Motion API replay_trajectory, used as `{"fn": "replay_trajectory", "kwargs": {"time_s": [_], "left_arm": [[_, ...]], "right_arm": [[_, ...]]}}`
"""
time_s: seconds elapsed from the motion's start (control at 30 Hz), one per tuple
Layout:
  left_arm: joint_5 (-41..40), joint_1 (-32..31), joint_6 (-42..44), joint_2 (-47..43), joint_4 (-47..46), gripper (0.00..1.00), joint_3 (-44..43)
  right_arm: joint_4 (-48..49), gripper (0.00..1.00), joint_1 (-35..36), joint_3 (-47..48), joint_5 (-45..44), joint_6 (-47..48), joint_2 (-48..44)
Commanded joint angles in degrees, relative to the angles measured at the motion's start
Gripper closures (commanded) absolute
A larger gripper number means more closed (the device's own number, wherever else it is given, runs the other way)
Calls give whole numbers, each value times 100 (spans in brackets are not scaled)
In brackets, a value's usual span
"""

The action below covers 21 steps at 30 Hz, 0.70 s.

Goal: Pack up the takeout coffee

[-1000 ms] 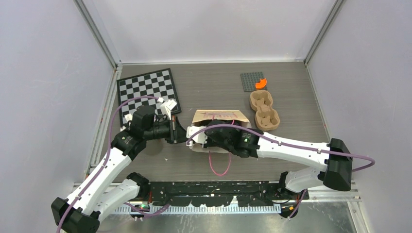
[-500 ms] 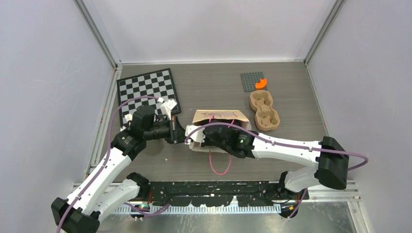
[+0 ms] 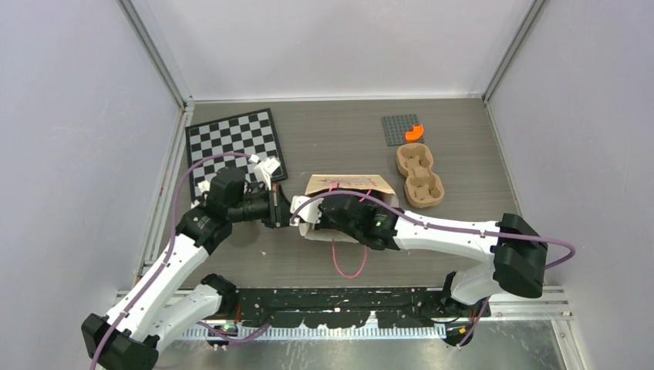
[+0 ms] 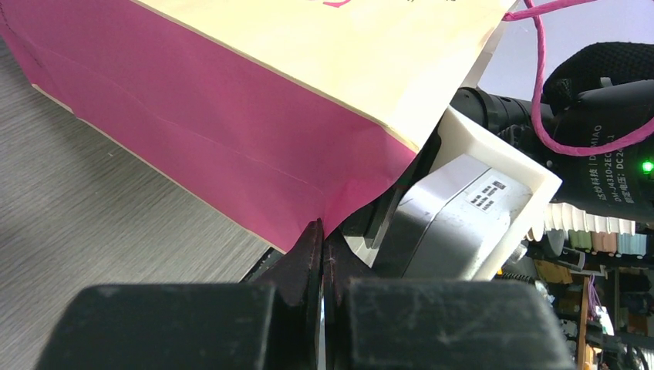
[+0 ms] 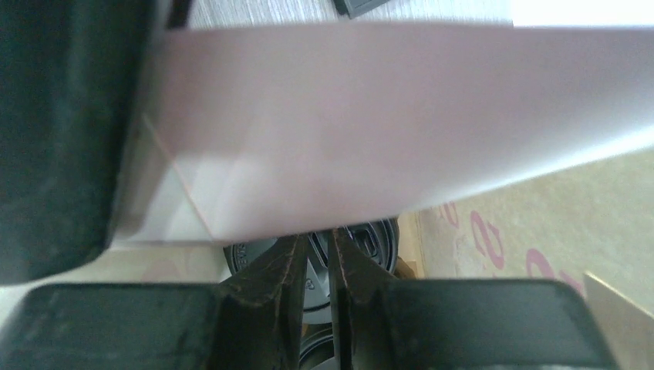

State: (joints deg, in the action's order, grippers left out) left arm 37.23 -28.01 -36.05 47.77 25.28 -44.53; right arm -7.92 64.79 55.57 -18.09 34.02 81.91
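A cream paper bag [image 3: 351,185] with pink sides stands mid-table. Its pink wall shows in the left wrist view [image 4: 231,116], and a pale sheet of it crosses the right wrist view [image 5: 370,116]. My left gripper [image 3: 287,212] is shut on the bag's upper rim. My right gripper [image 3: 308,220] is at the bag's left end. Its fingers [image 5: 316,247] stand a narrow gap apart, hold nothing, and their tips reach the paper's edge. Below them a black cup lid [image 5: 378,239] shows inside the bag, with part of a second lid under it. The cups' sleeves are hidden.
A checkerboard mat [image 3: 235,142] lies at the back left. A grey plate [image 3: 399,131] with an orange piece [image 3: 415,132] lies at the back right. A brown cup carrier [image 3: 420,176] sits right of the bag. The bag's pink handle [image 3: 348,262] trails toward me.
My right arm has shifted a little to the left, its elbow and wrist moving toward the bag's left end. My left arm and the bag have stayed put.
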Motion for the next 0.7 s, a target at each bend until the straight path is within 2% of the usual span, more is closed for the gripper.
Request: {"fn": "replay_trajectory", "kwargs": {"time_s": [0.0,0.67], "left_arm": [[257,-38,-101,-1,-243,100,-31],[261,-38,-226,-53,-257,100,21]], "right_arm": [[519,79,-63,-57,-39,-103,109],[1157,80,-179,-311,-445,-365,343]]}}
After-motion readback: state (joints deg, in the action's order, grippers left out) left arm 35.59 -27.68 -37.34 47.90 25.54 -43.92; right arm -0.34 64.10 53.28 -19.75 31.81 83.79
